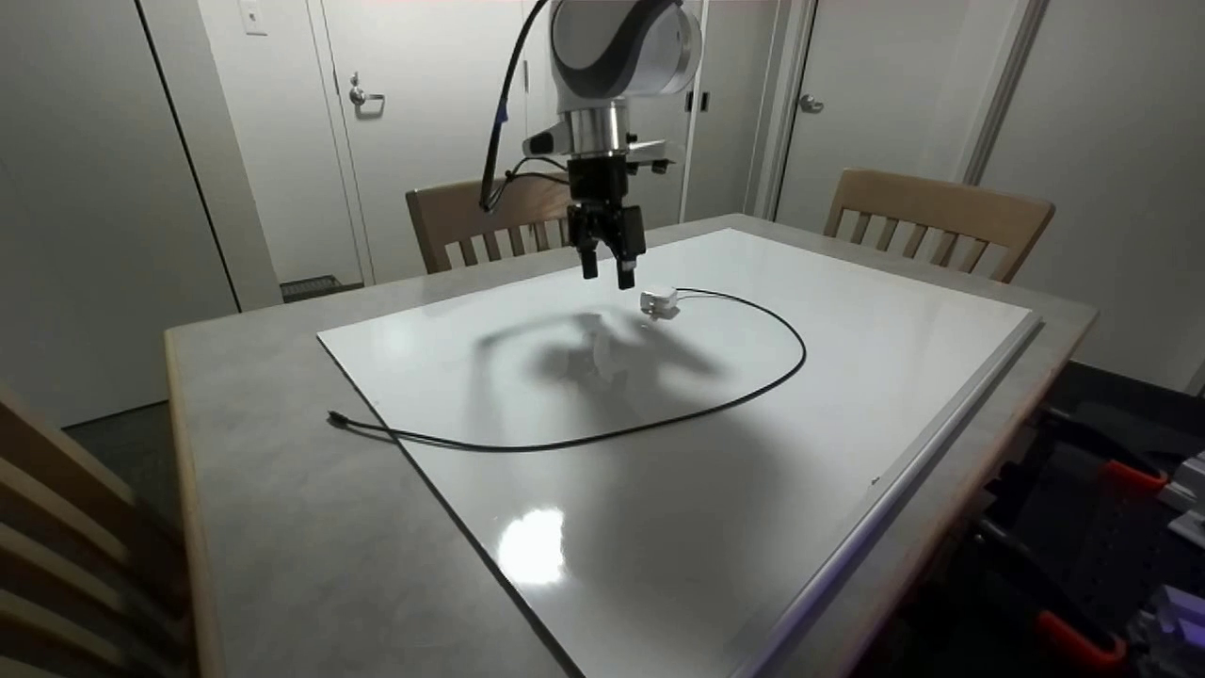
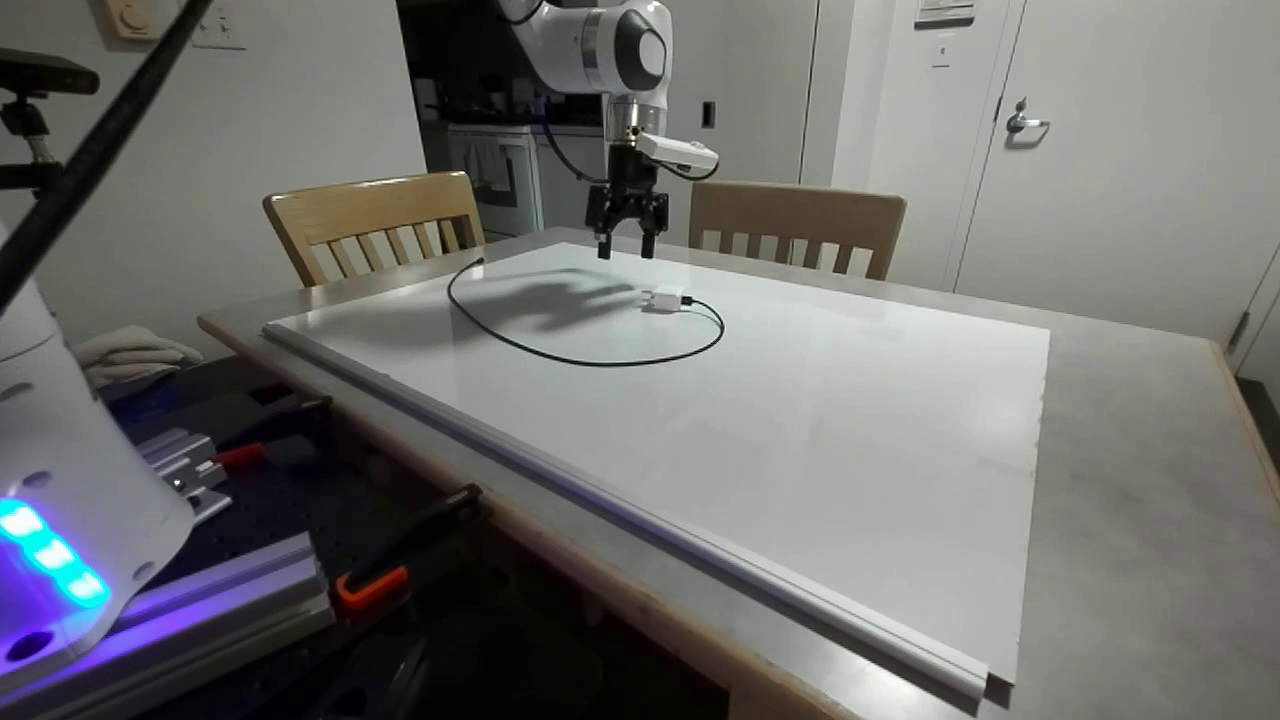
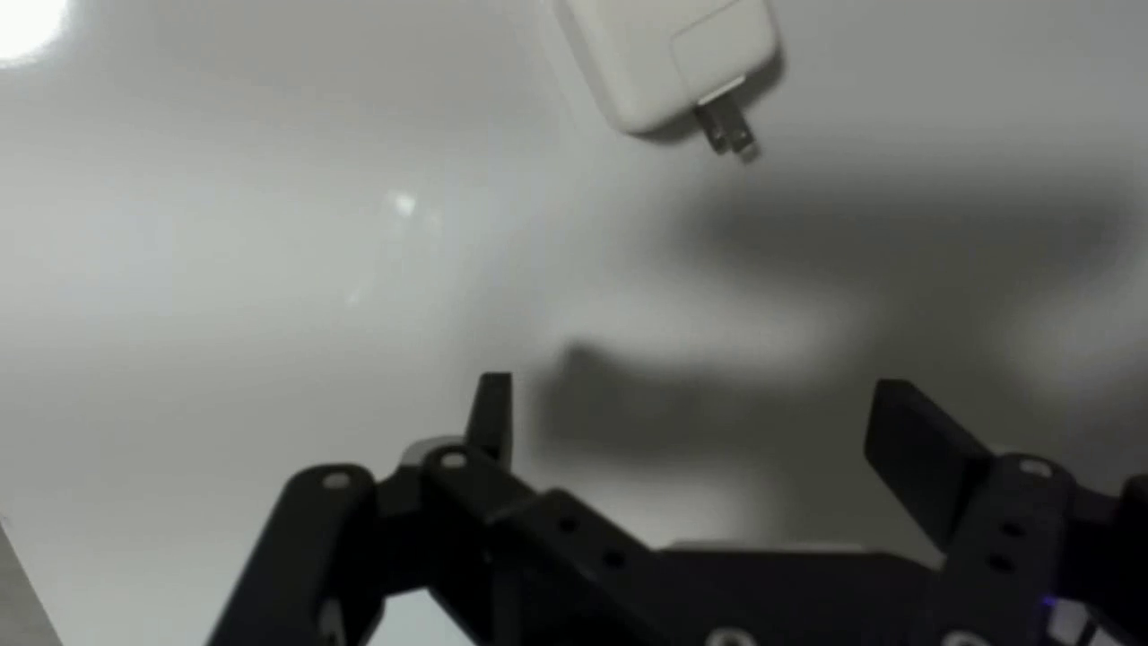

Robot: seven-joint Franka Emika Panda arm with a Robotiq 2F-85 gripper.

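Exterior view — cable (image 1: 527, 448) (looped) across whiteboard (image 1: 847, 377), charger (image 1: 658, 300), chairs (image 1: 941, 207) beyond.

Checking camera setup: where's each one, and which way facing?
An exterior view: raised, by the table, facing down across the whiteboard toward doors; arm and gripper show.
An exterior view: beside the robot base, facing across the whiteboard; base, arm and gripper show.
Wrist view: arm-mounted, facing down at whiteboard and wall charger; gripper shows.
Both exterior views share gripper, whiteboard, wall charger, black cable.
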